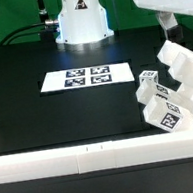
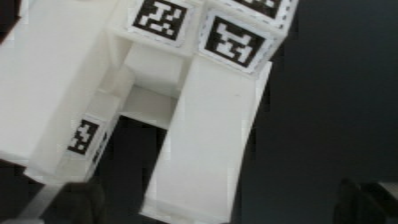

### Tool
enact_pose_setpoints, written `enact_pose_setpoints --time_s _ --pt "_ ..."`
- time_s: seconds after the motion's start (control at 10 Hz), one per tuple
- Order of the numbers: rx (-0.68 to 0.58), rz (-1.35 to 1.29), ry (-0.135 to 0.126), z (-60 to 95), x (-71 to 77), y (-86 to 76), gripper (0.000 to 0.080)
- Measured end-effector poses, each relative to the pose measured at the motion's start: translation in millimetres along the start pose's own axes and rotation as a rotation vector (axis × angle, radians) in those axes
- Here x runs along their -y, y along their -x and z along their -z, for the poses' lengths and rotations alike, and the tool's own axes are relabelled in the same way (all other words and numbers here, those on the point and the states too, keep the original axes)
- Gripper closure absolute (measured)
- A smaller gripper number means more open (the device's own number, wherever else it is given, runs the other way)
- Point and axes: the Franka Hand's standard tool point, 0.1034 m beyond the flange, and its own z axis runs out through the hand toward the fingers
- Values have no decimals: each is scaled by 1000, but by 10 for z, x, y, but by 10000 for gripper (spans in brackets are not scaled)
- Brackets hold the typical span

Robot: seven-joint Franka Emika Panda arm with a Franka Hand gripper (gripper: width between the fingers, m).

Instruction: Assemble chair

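While the gripper [image 1: 171, 27] hangs with fingers spread wide and nothing in them, the chair [image 1: 175, 94] parts sit clustered on the black surface [image 1: 46, 112] at the exterior view's right, beside the marker board [image 1: 89, 77].

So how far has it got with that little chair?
Hard to say, but some white chair parts already sit clustered together at the exterior view's right, apparently partly joined. Nothing is in hand: the hand hangs open above the cluster, holding nothing. The wrist view shows tagged pieces close up. No finished chair is standing yet.
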Motion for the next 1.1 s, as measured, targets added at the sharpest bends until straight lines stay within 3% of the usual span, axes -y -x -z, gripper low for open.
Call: enact_pose_setpoints --time_s 0.7,1.1 --pt "-10 5 -9 -45 -20 -37 150" --pt "-31 30 -24 -145 -137 -102 150"
